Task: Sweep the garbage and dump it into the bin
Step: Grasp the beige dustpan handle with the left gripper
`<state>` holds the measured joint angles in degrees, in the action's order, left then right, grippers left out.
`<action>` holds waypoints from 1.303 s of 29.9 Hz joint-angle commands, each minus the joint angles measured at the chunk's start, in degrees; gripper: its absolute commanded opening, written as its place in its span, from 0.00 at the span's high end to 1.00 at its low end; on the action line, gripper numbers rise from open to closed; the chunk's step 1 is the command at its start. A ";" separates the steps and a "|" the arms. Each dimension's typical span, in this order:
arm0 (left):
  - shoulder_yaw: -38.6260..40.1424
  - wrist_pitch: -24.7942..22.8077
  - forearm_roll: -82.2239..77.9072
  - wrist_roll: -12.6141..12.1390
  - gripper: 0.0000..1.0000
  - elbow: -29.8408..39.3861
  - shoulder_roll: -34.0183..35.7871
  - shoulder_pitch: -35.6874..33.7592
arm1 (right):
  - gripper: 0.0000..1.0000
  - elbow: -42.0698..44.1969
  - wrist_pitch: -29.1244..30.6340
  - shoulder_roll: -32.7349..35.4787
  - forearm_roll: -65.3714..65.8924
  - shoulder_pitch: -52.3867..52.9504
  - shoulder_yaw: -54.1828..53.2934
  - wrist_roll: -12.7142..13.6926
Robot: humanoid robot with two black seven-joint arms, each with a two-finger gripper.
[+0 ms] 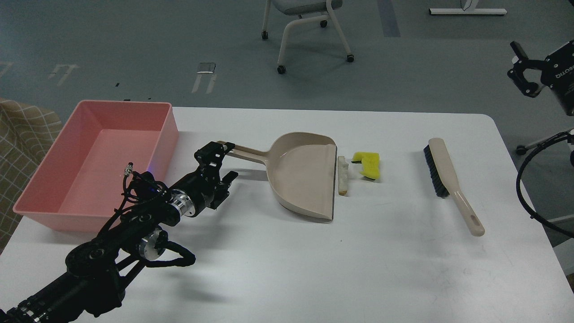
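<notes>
While the left gripper (220,160) sits at the tip of the dustpan (301,176) handle, its fingers look spread, one above the handle end and one below and nearer me, not yet clamped. I judge the step in hand to be securing the pan. The bread slice (343,175) and yellow chunk (368,165) lie beyond the pan's open lip, far from those fingers; the pink bin (54,193) stands just left of them. The brush (450,181) lies farther still, untouched. The right gripper (520,72) hangs off the table, apparently parted. Next: pinch the handle, then fetch the brush.
</notes>
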<state>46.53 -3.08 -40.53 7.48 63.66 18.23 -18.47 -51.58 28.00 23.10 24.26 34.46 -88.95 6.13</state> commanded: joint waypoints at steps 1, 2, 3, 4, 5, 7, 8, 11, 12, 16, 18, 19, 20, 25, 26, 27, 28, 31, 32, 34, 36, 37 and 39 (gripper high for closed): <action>0.05 0.27 0.01 0.17 0.17 -0.29 -0.22 -0.25 | 0.00 -0.80 0.00 0.01 0.09 0.00 0.01 0.02; 0.05 0.27 0.01 0.17 0.17 -0.56 -0.30 -0.25 | 0.00 -0.89 0.00 0.10 0.09 0.00 0.01 0.02; 0.05 0.27 0.01 0.25 0.17 -1.08 -0.48 -0.51 | 0.00 -0.97 0.00 0.19 0.00 -0.09 0.01 0.02; 0.05 0.27 0.01 0.25 0.17 -1.78 -1.26 -1.12 | 0.00 -1.06 0.00 0.19 0.00 -0.18 0.01 0.02; 0.05 0.27 0.01 0.34 0.17 -2.31 -1.71 -1.47 | 0.00 -1.06 0.00 0.19 0.00 -0.18 0.01 0.02; 0.05 0.27 0.01 0.25 0.17 -3.55 -2.33 -2.09 | 0.00 -1.06 0.00 0.19 0.09 -0.27 0.10 0.02; 0.05 0.18 0.01 0.25 0.17 -4.59 -2.93 -2.53 | 0.00 -1.06 0.00 0.19 0.09 -0.44 0.01 0.02; 0.05 0.27 0.01 0.25 0.17 -5.48 -3.82 -3.50 | 0.00 -1.06 0.00 0.10 0.09 -0.53 0.01 0.02; 0.05 0.27 0.01 0.25 0.17 -5.65 -3.82 -3.67 | 0.00 -1.06 0.00 0.10 0.09 -0.53 0.01 -0.07; -0.04 0.18 0.01 0.34 0.19 -6.36 -3.91 -4.20 | 0.00 -1.06 0.00 0.10 0.09 -0.53 0.01 0.02; -0.04 -0.08 0.01 0.87 0.28 -7.06 -3.73 -4.38 | 0.00 -1.06 0.00 0.10 0.09 -0.53 0.01 0.02; -0.04 -0.17 0.01 1.39 0.31 -7.06 -3.73 -4.47 | 0.00 -1.06 0.00 0.10 0.09 -0.53 0.01 -0.07; -0.12 -0.17 0.01 2.09 0.34 -7.06 -3.64 -4.47 | 0.00 -1.06 0.00 0.10 0.09 -0.62 0.01 0.02; -2.67 0.00 0.01 4.30 0.47 -7.68 -3.47 -4.91 | 0.00 -1.06 0.00 0.10 0.09 -0.80 0.01 -0.07; -2.67 0.00 0.01 4.30 0.48 -7.85 -3.56 -5.08 | 0.00 -1.06 0.00 0.10 0.09 -0.80 0.01 0.02; -2.67 0.09 0.01 4.38 0.48 -8.11 -3.56 -5.08 | 0.00 -1.06 0.00 0.10 0.09 -0.80 0.01 -0.07; -2.67 0.09 0.10 4.39 0.49 -8.46 -3.64 -5.17 | 0.00 -1.06 0.00 0.10 0.09 -0.80 0.01 -0.07; -2.67 0.18 0.10 4.39 0.51 -8.64 -3.73 -5.43 | 0.00 -1.06 0.00 -0.07 0.09 -0.80 0.01 0.02; -2.67 0.18 0.10 4.39 0.51 -8.64 -3.73 -5.52 | 0.00 -1.06 0.00 -0.07 0.09 -0.88 0.01 -0.07; -2.67 0.18 0.10 4.39 0.51 -8.64 -3.73 -5.61 | 0.00 -1.06 0.00 -0.16 0.09 -0.80 0.01 0.02; -2.67 0.18 0.10 4.39 0.51 -8.82 -3.82 -5.87 | 0.00 -1.06 0.00 -0.16 0.09 -0.80 0.01 0.02; -2.59 0.18 0.10 4.47 0.52 -9.08 -3.91 -5.87 | 0.00 -1.06 0.00 -0.16 0.09 -0.80 0.01 0.02; -2.59 0.18 0.10 4.47 0.54 -9.26 -3.99 -5.87 | 0.00 -1.06 0.00 -0.16 0.09 -0.80 0.01 0.02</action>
<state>43.86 -2.90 -40.44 11.92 54.70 14.39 -24.32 -52.65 28.00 22.95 24.35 33.62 -88.95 6.12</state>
